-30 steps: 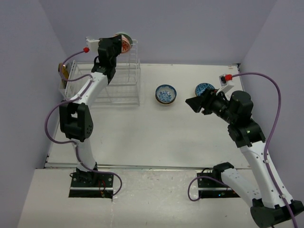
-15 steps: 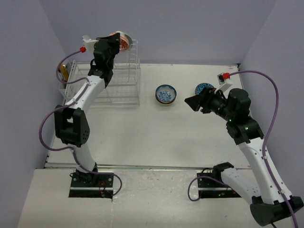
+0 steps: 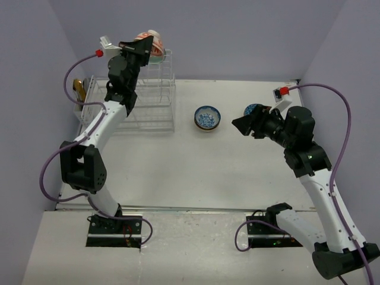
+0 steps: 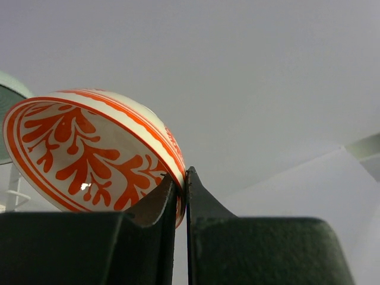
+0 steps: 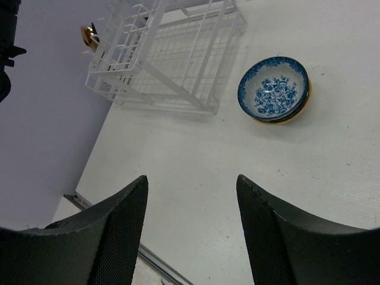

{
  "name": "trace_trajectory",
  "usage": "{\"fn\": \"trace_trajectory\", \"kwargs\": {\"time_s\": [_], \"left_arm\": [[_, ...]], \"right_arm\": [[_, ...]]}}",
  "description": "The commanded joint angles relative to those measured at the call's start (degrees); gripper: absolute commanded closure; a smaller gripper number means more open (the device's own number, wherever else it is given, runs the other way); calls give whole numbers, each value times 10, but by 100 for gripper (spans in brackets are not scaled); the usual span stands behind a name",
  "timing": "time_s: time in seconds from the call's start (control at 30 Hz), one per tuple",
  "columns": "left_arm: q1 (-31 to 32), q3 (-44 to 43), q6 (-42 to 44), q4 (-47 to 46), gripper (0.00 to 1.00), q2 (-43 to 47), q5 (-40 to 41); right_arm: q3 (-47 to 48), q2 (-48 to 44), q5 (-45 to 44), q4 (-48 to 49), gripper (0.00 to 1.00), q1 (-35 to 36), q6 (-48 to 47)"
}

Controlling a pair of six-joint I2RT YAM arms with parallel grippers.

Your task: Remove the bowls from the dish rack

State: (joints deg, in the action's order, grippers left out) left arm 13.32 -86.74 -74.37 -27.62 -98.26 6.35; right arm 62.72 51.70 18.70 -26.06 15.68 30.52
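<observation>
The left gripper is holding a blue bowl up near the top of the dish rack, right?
No. The bowl in the left gripper is white with an orange pattern, not blue; the left wrist view shows it. It is held up near the top of the dish rack.

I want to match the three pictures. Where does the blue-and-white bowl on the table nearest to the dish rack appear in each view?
Top external: the blue-and-white bowl is near the centre, right of the dish rack.
Right wrist: upper right, again right of the rack.
Left wrist: not in it; the orange-patterned bowl fills its left side.
Shared landmark: the dish rack, in the top external and right wrist views.
</observation>
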Motion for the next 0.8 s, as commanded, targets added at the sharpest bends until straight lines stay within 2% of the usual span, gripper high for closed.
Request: {"fn": "trace_trajectory", "kwargs": {"time_s": [0.0, 0.03, 0.27, 0.3, 0.37, 0.4, 0.43, 0.5, 0.57, 0.7, 0.77], "left_arm": [[15, -9, 92, -115, 100, 69, -100], [21, -11, 142, -114, 100, 75, -113], [68, -28, 292, -44, 100, 151, -187], [83, -32, 335, -32, 100, 156, -207], [107, -66, 398, 52, 100, 159, -231], [136, -74, 464, 83, 100, 157, -255], [151, -77, 496, 140, 100, 158, -260], [200, -58, 577, 196, 100, 172, -229], [236, -32, 620, 253, 100, 190, -205], [310, 66, 756, 354, 100, 210, -162], [346, 100, 791, 380, 100, 210, -140]], "right_arm": [[38, -2, -26, -14, 38, -2, -13], [41, -4, -27, -16, 38, -3, -13], [68, -15, -36, -43, 38, -11, -17], [70, -16, -38, -49, 38, -12, -17], [79, -19, -41, -57, 38, -12, -19], [86, -20, -43, -61, 38, -14, -20], [90, -20, -46, -65, 38, -16, -20], [101, -21, -57, -85, 38, -21, -23], [121, -24, -77, -106, 38, -22, -26], [165, -15, -108, -157, 37, -22, -40], [178, -5, -107, -188, 37, -23, -48]]}}
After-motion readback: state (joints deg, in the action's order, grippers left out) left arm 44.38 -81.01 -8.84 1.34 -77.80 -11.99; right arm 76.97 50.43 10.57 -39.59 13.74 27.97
